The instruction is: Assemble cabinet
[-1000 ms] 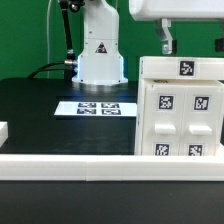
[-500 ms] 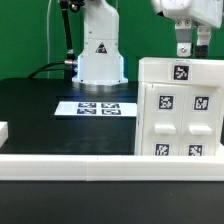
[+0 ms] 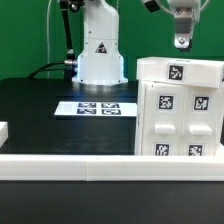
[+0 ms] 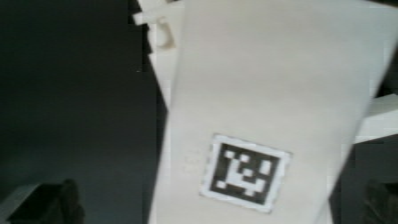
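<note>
The cabinet [image 3: 180, 110], a big white box with black-and-white tags, stands at the exterior view's right; its front face shows two tall panels, each with two tags. My gripper [image 3: 181, 40] hangs just above its top, apart from it. In the wrist view the cabinet's white top with one tag [image 4: 246, 172] lies below my gripper [image 4: 214, 205]. A dark fingertip [image 4: 48, 203] shows at each side of it, wide apart and holding nothing.
The marker board [image 3: 99, 108] lies on the black table before the arm's white base [image 3: 100, 55]. A white rail [image 3: 70, 165] runs along the front edge. A small white piece [image 3: 3, 131] sits at the exterior view's left edge.
My gripper has moved slightly towards the exterior view's left. The tag on the cabinet's top has shifted slightly left and down.
</note>
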Robot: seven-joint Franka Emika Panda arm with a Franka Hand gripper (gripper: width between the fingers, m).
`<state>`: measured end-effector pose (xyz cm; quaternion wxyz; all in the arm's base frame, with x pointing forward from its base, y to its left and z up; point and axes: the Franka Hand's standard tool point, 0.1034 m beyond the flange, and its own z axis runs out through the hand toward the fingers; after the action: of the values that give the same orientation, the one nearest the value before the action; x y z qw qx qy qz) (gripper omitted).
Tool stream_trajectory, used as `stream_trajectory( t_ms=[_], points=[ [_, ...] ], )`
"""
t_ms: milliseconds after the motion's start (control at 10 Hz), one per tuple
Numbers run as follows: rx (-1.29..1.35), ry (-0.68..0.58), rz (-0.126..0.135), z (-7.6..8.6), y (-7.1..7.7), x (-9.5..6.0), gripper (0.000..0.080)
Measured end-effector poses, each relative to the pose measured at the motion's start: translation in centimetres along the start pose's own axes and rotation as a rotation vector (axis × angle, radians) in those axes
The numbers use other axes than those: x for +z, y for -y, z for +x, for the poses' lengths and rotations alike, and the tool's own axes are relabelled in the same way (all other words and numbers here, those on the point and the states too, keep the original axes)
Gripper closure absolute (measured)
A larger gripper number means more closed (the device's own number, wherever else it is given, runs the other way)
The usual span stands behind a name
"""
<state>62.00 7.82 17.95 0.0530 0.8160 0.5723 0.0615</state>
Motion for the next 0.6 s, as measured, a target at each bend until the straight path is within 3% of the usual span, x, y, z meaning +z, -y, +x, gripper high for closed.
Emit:
stream_trajectory(
  t_ms=[300, 600],
  points=[
    [0.216, 0.012, 0.008, -0.28, -0.22, 1.08, 0.0002],
    [0.396, 0.015, 0.006, 0.42, 0.15, 1.08, 0.0002]
  ],
)
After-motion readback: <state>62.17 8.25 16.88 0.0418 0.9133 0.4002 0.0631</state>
